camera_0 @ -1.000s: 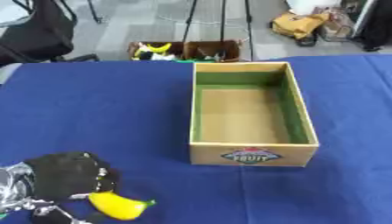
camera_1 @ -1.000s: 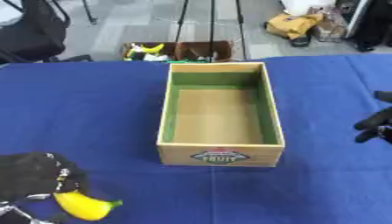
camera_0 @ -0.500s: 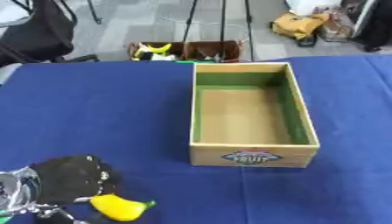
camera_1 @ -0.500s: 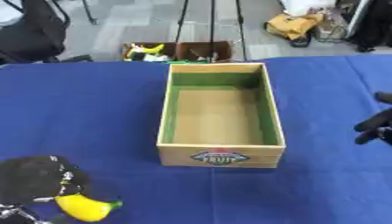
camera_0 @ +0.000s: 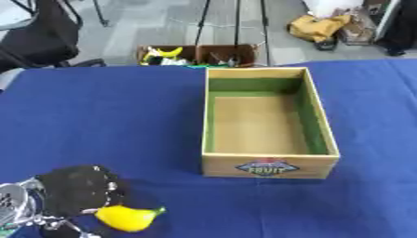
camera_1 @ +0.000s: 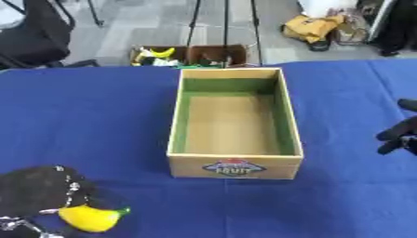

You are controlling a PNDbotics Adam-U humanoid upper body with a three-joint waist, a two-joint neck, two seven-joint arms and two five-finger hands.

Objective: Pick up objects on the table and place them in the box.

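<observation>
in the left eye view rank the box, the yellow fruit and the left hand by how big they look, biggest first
1. box
2. left hand, though it sits nearest the camera, which enlarges it
3. yellow fruit

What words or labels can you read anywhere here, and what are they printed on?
"FRUIT": on the badge on the near front wall of the wooden box.
Smaller marks in the badge above that word are too blurred to read.
No other text is readable.

The rectangular light wooden box (camera_0: 269,165) looks matt; the smooth yellow banana-shaped fruit (camera_0: 126,218) looks glossy; the blue cloth bench cover (camera_0: 106,121) is matt.
</observation>
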